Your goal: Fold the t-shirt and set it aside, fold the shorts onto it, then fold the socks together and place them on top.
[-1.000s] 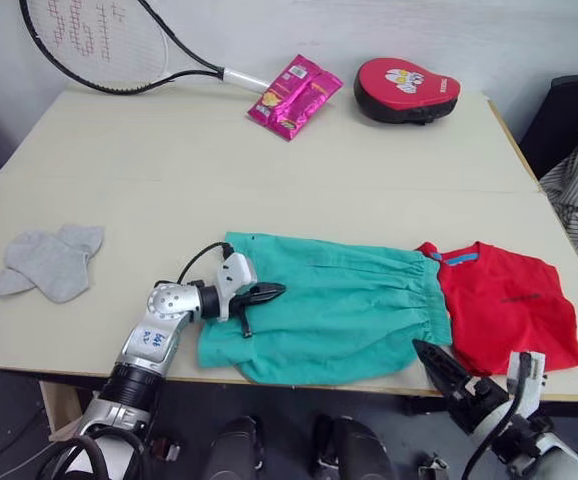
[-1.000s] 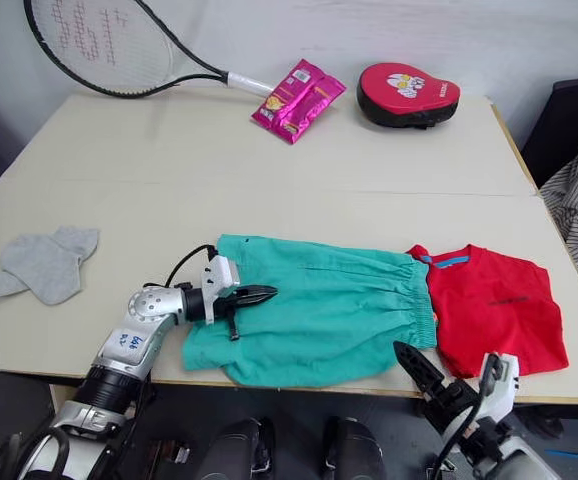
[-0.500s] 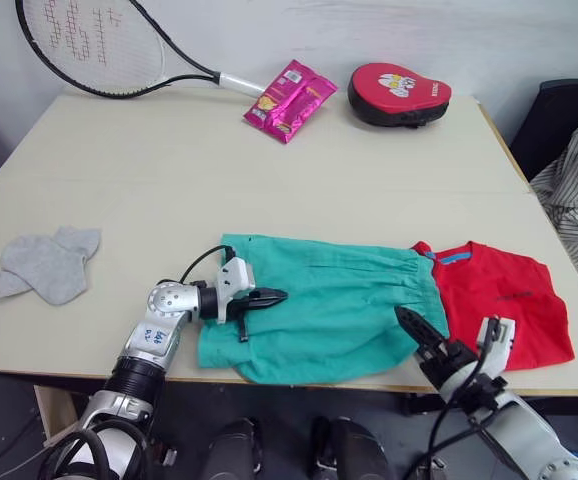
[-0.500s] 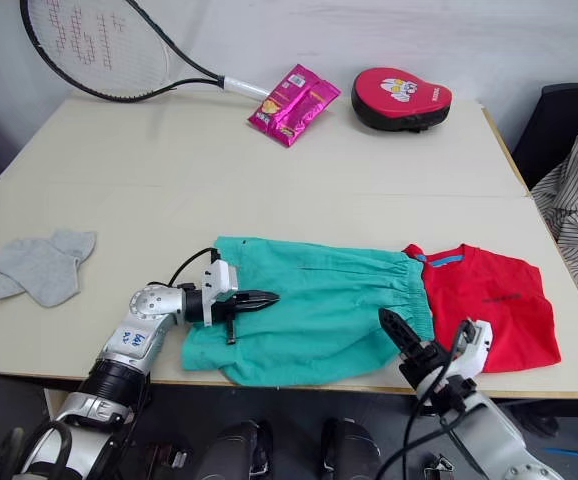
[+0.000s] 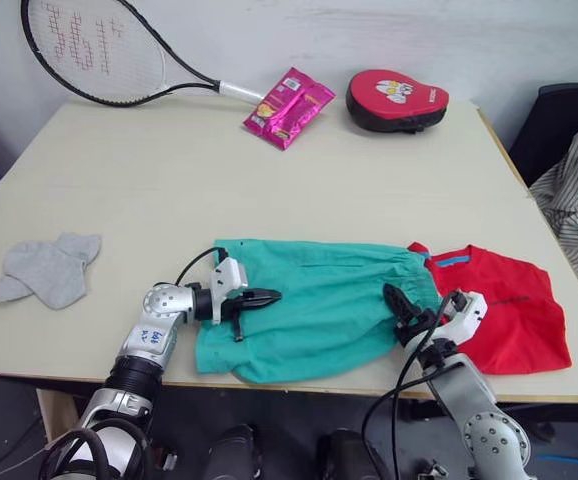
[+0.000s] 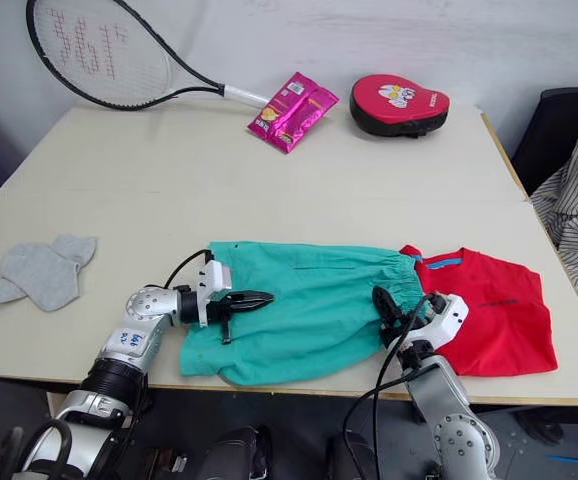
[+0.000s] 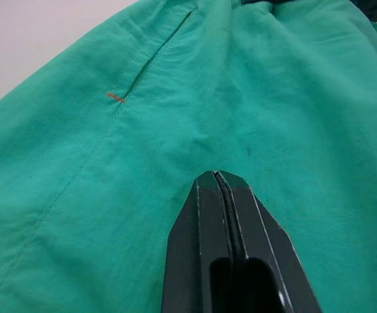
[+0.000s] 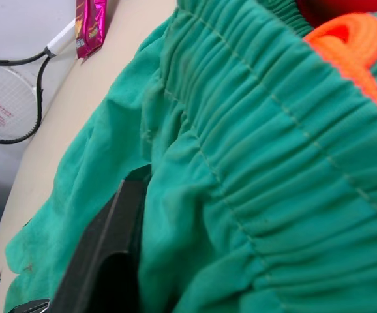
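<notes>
Left pincer [image 5: 265, 297] pressed shut, lying on teal-green thin fabric shorts [image 5: 319, 305]. Right pincer [image 5: 401, 305] clamping gathered waistband, beside bright red t-shirt [image 5: 509, 310] on counter [image 5: 269, 190].

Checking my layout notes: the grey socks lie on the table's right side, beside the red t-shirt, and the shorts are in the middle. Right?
Not quite. The socks lie on the table's left side, far from the t-shirt, as the left eye view shows. The shorts are in the middle.
</notes>
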Controlling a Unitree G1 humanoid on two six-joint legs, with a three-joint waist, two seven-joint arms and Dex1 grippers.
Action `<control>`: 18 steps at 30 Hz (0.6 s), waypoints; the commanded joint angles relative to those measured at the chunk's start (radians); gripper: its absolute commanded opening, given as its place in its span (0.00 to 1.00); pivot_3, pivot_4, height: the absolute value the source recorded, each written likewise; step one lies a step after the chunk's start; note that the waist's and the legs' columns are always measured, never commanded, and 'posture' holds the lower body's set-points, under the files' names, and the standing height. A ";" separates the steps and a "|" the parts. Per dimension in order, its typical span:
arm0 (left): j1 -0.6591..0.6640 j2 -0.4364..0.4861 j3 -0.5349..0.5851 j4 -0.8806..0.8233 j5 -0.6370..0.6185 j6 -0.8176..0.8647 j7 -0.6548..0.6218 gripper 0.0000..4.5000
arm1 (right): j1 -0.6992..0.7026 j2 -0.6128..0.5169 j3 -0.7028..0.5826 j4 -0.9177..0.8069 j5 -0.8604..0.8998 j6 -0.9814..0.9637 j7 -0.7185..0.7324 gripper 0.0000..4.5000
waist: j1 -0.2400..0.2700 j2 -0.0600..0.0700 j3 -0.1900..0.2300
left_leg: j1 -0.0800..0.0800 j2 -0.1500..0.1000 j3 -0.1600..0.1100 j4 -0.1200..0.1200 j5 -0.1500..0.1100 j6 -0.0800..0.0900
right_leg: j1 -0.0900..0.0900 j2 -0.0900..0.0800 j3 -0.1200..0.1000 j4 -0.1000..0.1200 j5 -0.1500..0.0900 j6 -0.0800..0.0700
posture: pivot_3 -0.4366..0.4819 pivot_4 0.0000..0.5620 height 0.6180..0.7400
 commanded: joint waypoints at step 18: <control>0.118 0.027 0.081 -0.309 -0.054 0.205 0.135 0.00 | -0.362 -0.363 0.524 -0.239 -0.849 0.097 0.100 0.29 | -0.024 -0.008 0.008 | -0.015 0.001 0.003 0.002 0.005 -0.008 | -0.018 0.002 0.001 0.007 0.000 0.003 | 0.48 0.27 1.00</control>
